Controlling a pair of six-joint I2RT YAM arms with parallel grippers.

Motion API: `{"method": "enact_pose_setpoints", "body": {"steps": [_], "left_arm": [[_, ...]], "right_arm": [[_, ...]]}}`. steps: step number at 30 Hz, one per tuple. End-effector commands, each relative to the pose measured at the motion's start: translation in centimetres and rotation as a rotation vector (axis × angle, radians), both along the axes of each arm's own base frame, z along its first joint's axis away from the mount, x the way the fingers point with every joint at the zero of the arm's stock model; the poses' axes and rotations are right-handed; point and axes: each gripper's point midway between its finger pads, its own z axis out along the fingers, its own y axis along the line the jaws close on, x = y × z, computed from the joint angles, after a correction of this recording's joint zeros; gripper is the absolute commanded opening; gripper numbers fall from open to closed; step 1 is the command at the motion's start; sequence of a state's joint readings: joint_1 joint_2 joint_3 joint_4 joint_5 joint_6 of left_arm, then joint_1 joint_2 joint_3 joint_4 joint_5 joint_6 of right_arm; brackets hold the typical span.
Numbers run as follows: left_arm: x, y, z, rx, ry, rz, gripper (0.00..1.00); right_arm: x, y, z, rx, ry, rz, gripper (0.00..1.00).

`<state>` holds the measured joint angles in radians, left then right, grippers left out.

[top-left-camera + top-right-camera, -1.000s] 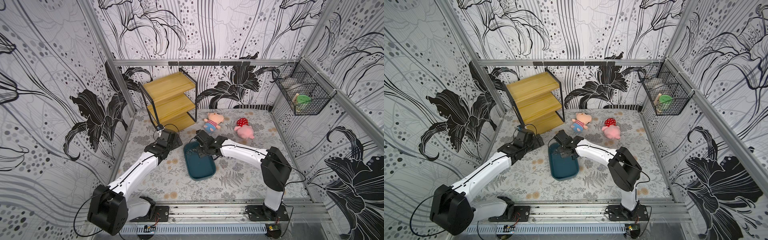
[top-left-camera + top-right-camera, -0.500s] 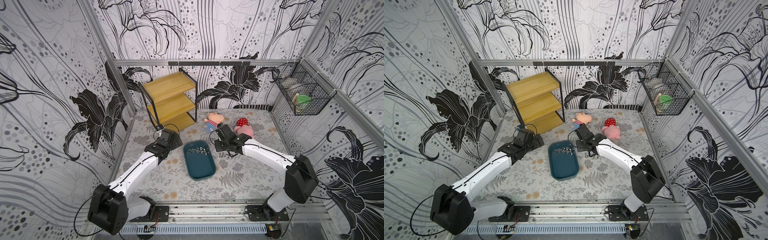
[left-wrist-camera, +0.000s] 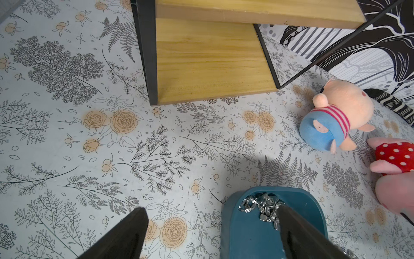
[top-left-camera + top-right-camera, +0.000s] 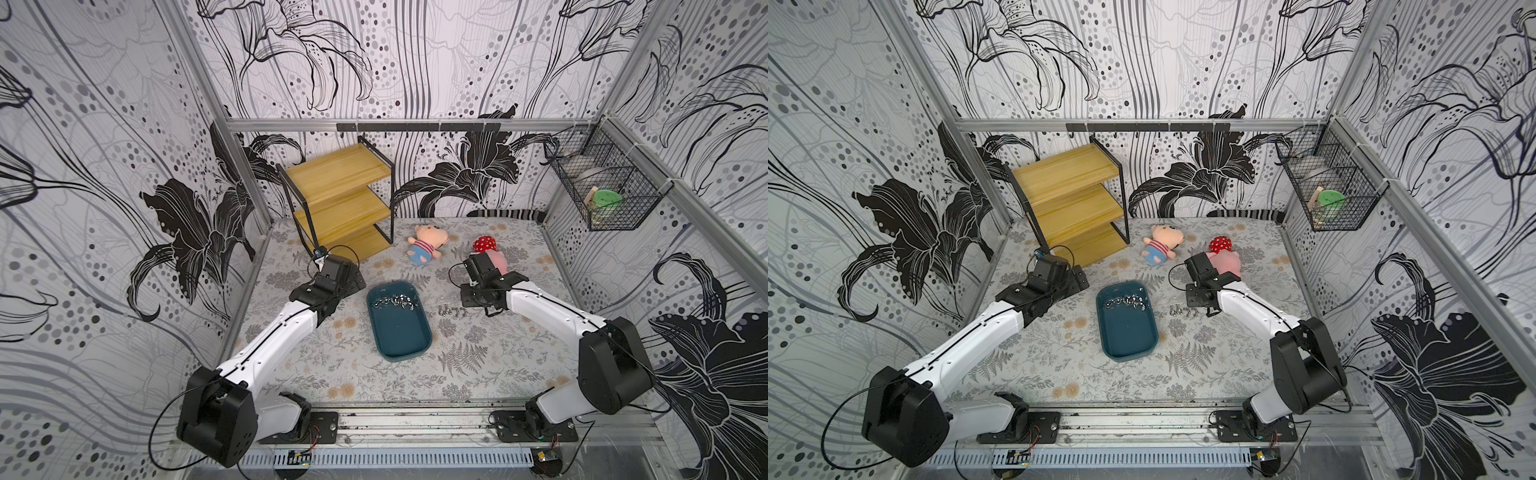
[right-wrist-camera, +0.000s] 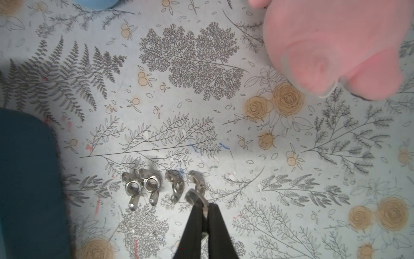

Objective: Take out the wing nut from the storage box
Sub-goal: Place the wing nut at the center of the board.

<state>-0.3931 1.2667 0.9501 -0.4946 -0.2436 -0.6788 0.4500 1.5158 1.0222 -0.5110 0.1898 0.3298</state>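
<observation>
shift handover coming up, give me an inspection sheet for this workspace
surface: floral mat, loose wing nuts lying beside the storage box
job's things: storage box flat on the mat, pile of wing nuts at its far end
clutter: blue-bodied plush, pink plush, wooden shelf, wire basket on the side wall
grippers: left claw open and empty beside the box; right claw shut on a wing nut over the mat
cables: black cable loop at the right wrist
surroundings: flower-patterned walls
</observation>
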Motion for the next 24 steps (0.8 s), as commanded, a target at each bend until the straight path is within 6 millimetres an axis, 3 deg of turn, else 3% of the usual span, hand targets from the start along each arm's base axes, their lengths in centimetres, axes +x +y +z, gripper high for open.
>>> {"method": "enact_pose_setpoints", "body": {"steps": [1,24], "left_arm": [[0.4,-0.2,0.8,0.011,-0.017,-0.004,0.95],[0.3,-0.1,0.6,0.013,-0.011,-0.001,0.95]], "right_arm": [[-0.1,-0.6,-0.8,-0.015,0.012,0.007,0.02],[-0.6,-1.5,-5.2,-0.031,0.106,-0.007,0.02]]}}
